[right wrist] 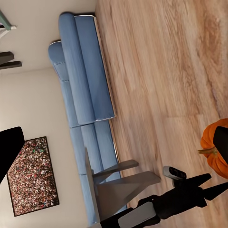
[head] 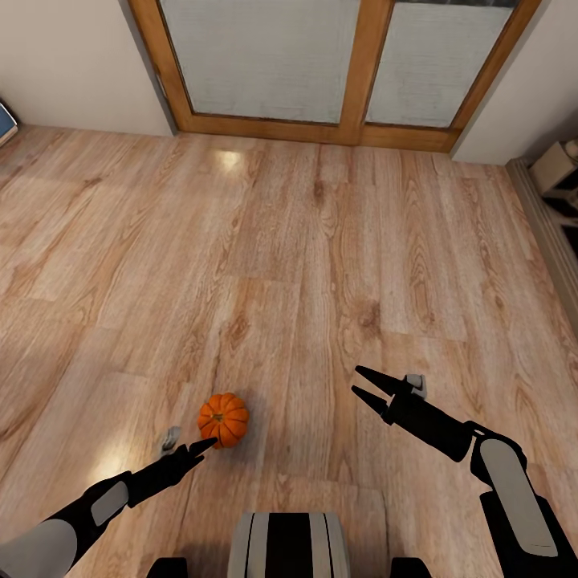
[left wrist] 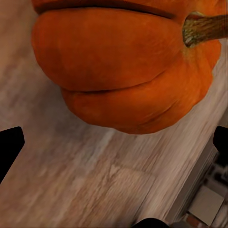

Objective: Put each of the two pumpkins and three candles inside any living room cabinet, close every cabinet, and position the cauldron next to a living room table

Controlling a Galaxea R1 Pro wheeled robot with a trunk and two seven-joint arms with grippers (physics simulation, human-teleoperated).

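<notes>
Left gripper (head: 210, 441) open at the pumpkin (head: 224, 418), lower left, nothing gripped; right gripper (head: 363, 383) open, empty; stowing not begun

One pumpkin (head: 223, 419), two hands — left (head: 202, 446), right (head: 363, 384) — one blue sofa (right wrist: 88, 90), one wall picture (right wrist: 34, 175)

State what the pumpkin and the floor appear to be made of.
Pumpkin: looks like real squash, a smooth matte orange rind with deep ribs and a rough brown stem, though it is a render. Floor: pale wood planks, grain and knots visible, faintly glossy.
</notes>
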